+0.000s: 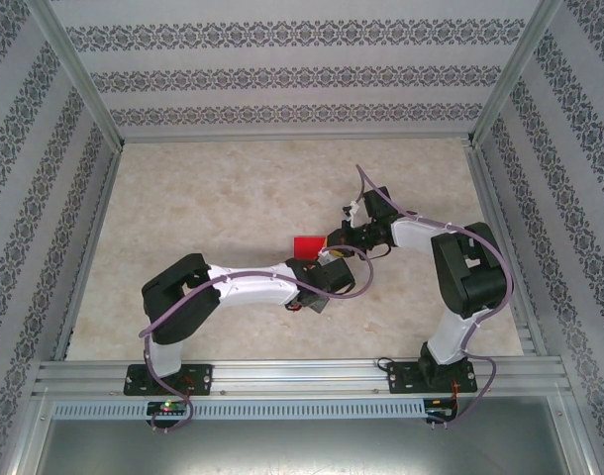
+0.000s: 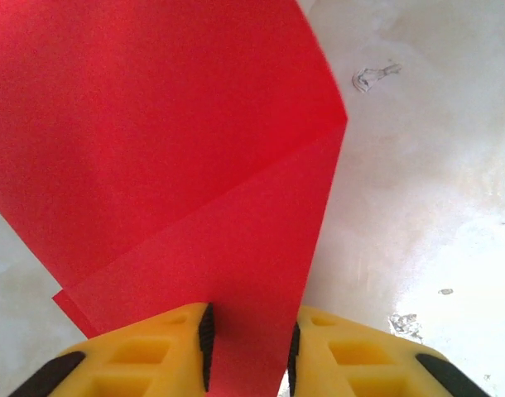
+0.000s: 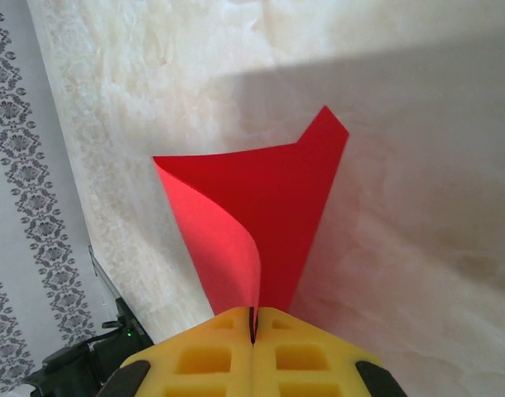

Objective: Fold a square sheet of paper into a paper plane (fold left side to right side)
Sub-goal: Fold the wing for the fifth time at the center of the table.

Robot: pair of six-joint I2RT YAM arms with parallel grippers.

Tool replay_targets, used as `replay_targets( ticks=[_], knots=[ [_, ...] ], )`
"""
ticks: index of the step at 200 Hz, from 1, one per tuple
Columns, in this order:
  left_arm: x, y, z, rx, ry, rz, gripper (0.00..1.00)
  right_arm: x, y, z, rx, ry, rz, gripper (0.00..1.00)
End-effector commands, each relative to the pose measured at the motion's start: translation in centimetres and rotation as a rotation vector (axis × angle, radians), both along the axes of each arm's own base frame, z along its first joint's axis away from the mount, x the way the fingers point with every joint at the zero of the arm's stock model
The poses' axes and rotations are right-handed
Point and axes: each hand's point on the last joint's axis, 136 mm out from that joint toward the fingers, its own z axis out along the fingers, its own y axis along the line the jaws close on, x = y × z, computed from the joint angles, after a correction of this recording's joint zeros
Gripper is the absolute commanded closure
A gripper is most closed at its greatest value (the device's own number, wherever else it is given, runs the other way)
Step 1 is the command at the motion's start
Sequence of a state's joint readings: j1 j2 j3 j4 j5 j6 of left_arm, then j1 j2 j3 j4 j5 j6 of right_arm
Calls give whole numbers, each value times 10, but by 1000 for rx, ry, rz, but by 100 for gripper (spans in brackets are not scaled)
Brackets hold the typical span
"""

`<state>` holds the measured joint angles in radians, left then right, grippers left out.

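Square sheet of paper (image 1: 307, 244) mostly hidden overhead, right end effector (image 3: 252, 321) clamping it, left end effector (image 2: 250, 341) half-open

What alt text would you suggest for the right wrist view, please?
The yellow right tool is shut on the near end of the red paper sheet, one edge of which curls over. Behind it lie the pale marbled table and a patterned wall at the picture's left.
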<state>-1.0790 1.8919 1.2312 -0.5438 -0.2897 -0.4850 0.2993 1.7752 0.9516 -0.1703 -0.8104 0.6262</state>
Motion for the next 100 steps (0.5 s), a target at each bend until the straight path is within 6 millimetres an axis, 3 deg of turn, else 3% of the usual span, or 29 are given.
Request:
replay_targets(
  ticks=[1,30,51,77,100],
  knots=[
    [-2,3,1,34,-8,13,72,-1,1,-3,-23,9,11,100],
    [-2,1,3,29,-6,8,82,-1,1,-2,-26,-2,20,100],
    [-1,-1,8,19,-12,3,87,0,1,2,-31,-23,29,94],
    [0,-3,17,-5,-18,-1,91,10,-6,20,-38,-103,0,78],
    [1,-5,22,-48,5,3,92,20,-26,47,-55,-206,-72,61]
  ],
)
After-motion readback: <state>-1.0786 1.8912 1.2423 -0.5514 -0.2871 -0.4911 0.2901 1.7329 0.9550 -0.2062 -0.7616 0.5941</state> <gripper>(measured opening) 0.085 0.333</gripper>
